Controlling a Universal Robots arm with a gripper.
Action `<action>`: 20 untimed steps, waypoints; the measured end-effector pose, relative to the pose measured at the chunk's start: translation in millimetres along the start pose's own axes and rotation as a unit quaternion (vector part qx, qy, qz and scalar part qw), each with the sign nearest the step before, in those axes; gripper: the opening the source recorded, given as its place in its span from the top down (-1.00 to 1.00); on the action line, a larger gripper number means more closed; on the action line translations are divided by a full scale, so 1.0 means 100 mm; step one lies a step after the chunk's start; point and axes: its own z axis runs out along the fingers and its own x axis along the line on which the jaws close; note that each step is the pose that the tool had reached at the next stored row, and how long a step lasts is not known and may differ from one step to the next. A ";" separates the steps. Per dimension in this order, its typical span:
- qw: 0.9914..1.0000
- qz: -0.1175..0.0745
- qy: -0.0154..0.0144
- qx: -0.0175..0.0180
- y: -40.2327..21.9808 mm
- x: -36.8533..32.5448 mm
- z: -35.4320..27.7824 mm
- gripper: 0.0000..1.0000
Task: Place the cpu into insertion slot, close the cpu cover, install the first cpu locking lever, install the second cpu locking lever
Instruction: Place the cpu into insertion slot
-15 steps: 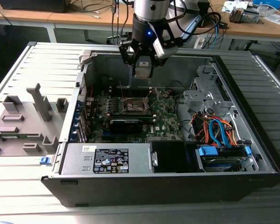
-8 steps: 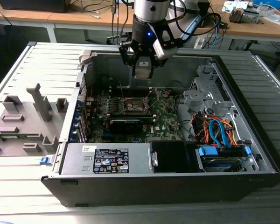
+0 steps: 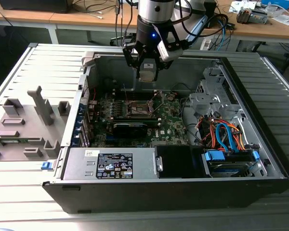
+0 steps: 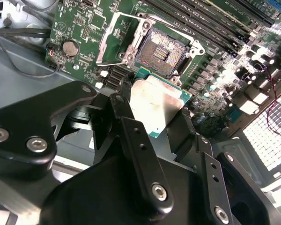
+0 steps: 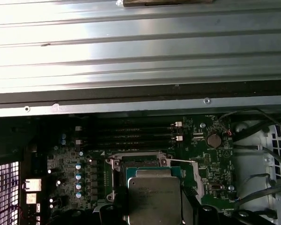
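Note:
My gripper hangs above the open computer case, shut on the cpu, a flat square chip with a silvery top and green edge. Its black fingers clamp two opposite sides of the chip. The insertion slot lies bare beneath, a dark square contact field on the green board. In the exterior view the insertion slot sits below and slightly toward the front of the gripper. The cpu cover stands swung open beside the slot. In the first wrist view the cpu floats just in front of the slot.
Long black memory slots run beside the socket. A black card lies in front of it. The power supply, drive cage with orange and blue cables and case walls surround the board. A grey fixture tray sits at the exterior view's left.

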 end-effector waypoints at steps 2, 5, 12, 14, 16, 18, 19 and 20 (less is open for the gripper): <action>1.000 0.014 -0.001 0.000 0.000 0.000 0.002 -0.09; 0.999 0.032 -0.002 0.001 0.000 0.000 0.005 -0.09; 0.999 0.053 -0.004 0.005 -0.001 0.000 0.009 -0.09; 0.998 0.060 -0.005 0.007 -0.001 0.000 0.011 -0.09; 0.998 0.067 -0.006 0.009 -0.001 0.000 0.013 -0.09; 0.997 0.073 -0.006 0.011 -0.001 0.000 0.014 -0.09; 0.997 0.076 -0.006 0.012 -0.001 0.000 0.015 -0.09; 0.997 0.077 -0.007 0.012 -0.001 0.000 0.016 -0.09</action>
